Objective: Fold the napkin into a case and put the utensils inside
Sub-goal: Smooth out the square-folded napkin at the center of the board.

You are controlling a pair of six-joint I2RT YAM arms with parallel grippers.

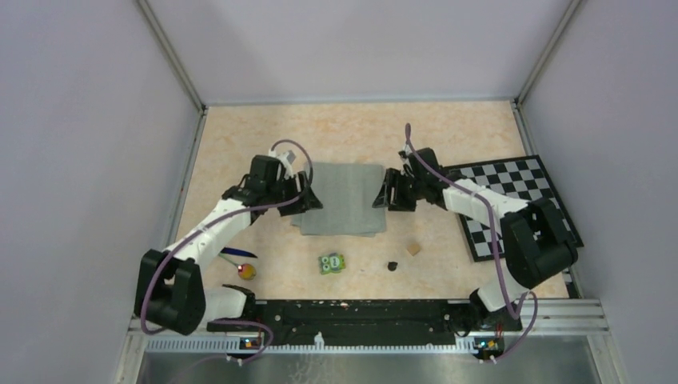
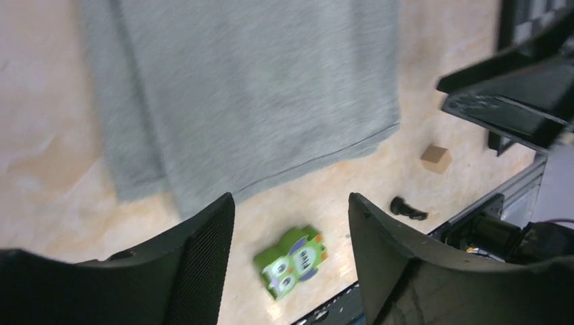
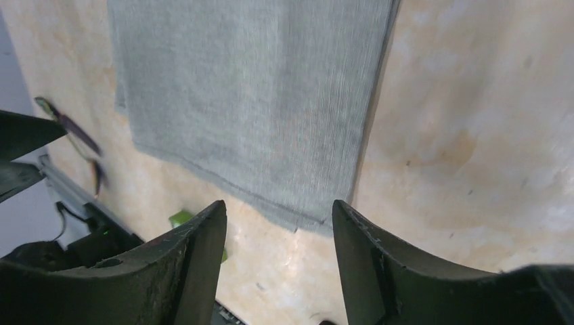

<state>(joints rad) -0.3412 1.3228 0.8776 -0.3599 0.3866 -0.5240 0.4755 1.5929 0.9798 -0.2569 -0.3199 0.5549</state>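
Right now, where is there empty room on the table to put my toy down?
The biggest bare patch is the table strip between the napkin and the back wall. Another lies in the far left corner, beside the left wall. It is crowded near the front: the owl block, tan cube, a small black piece and the two utensils sit there.

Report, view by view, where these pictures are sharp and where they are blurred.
Top external: even light, sharp; the soft plain grey cloth napkin has crisp edges. Left wrist: motion-smeared, the napkin's weave streaked, the green owl-faced block soft-edged. Right wrist: clearer, the weave readable, no glare.
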